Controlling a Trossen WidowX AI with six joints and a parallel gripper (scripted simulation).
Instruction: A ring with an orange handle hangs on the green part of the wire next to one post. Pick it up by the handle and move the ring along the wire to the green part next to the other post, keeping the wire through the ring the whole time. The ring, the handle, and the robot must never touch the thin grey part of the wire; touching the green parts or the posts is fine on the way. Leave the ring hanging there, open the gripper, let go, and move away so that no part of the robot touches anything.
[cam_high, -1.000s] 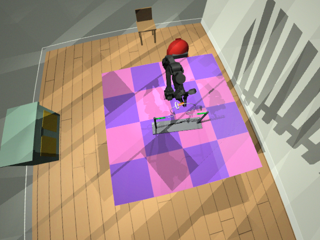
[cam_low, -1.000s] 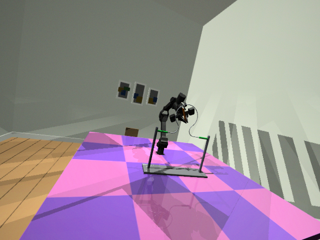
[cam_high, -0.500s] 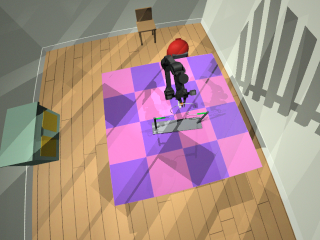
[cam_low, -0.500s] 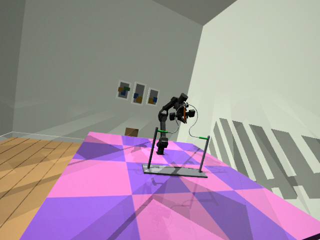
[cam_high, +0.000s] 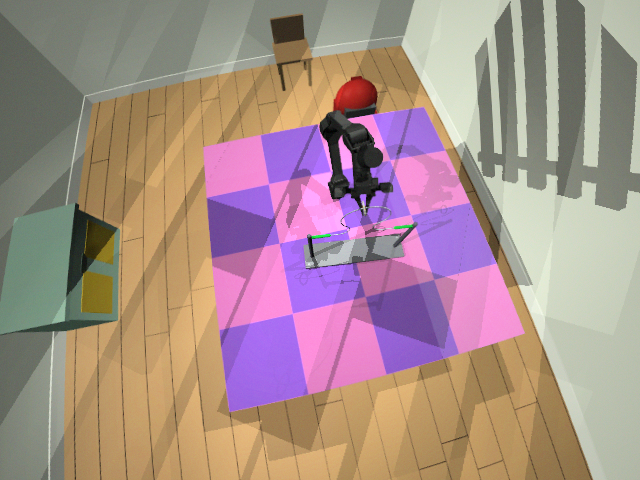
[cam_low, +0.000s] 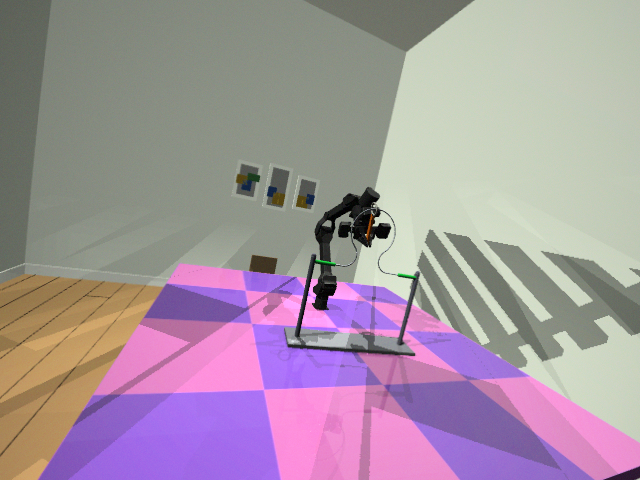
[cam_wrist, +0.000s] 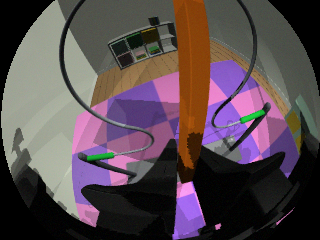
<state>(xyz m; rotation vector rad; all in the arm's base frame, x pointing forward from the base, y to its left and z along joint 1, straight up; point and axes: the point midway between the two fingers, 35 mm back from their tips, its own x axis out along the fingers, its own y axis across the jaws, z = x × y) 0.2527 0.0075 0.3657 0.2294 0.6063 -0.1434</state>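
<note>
The gripper (cam_high: 364, 210) (cam_low: 368, 240) (cam_wrist: 185, 161) is shut on the orange handle (cam_low: 370, 227) (cam_wrist: 193, 75), which slopes up from the fingers. The small pale ring (cam_low: 373, 215) is at the handle's upper end, at the top of the wire's arch; it is out of the wrist view. Whether it touches the grey wire (cam_high: 390, 212) (cam_low: 394, 230) (cam_wrist: 62, 50) cannot be told. One green part (cam_high: 320, 236) (cam_low: 325, 262) (cam_wrist: 252, 117) joins the left post in the top and exterior views, the other green part (cam_high: 403, 227) (cam_low: 407, 275) (cam_wrist: 100, 156) the right post.
The left post (cam_high: 310, 248) (cam_low: 305, 299) and right post (cam_high: 405, 235) (cam_low: 408, 310) stand on a grey base (cam_high: 356, 250) (cam_low: 343, 342). The wire curves down on both sides of the gripper. The arm stands behind the wire, and a red object (cam_high: 356, 95) is behind its base.
</note>
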